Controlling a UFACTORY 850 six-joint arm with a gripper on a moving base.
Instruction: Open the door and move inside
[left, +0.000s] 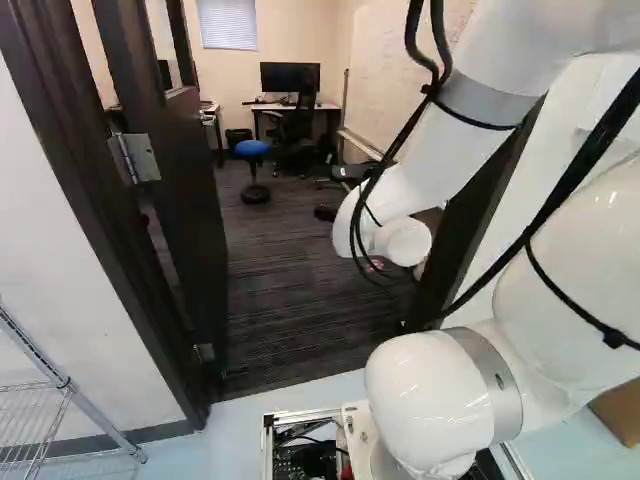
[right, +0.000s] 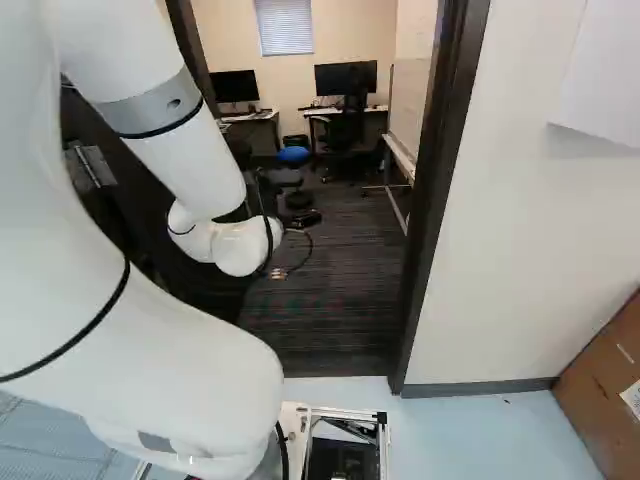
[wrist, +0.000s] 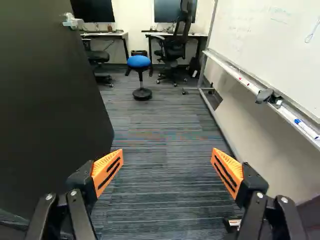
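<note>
Arm (right: 150, 340) is filling R base view's L side; door (wrist: 45, 110) is standing open into rm (wrist: 160, 125); gripper (wrist: 166, 157) is gaping wide, empty. We're prob. entering now, needing base (right: 384, 440) rolling fwd, clearing R frame post (right: 436, 200).

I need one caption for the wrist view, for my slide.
Open gripper between the open dark door and a whiteboard, with a blue-topped stool ahead on the carpet.

White arm (right: 165, 340) before dark door frame (right: 437, 200) — blue-topped stool (right: 294, 155) beyond; cardboard box (right: 600, 400) right of the frame
</note>
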